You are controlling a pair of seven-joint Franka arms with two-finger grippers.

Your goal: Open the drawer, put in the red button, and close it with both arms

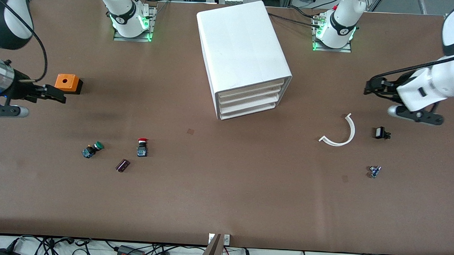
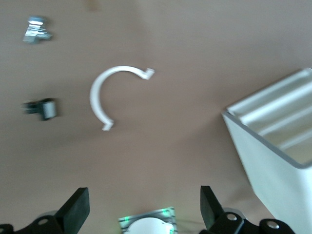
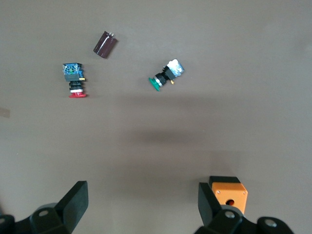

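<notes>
The red button [image 1: 142, 147] is laid on its side on the table [image 1: 224, 203], its long axis running from the front camera toward the bases, red cap farthest from that camera. The right gripper [image 1: 56, 95] is held open above the table beside the orange box [image 1: 67, 83], well apart from the button. The left gripper [image 1: 370, 87], also open, is kept over its own end. The drawer cabinet [image 1: 244, 56] is shut.

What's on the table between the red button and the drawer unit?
Only bare table between the red button and the drawer unit, in the front view.
</notes>
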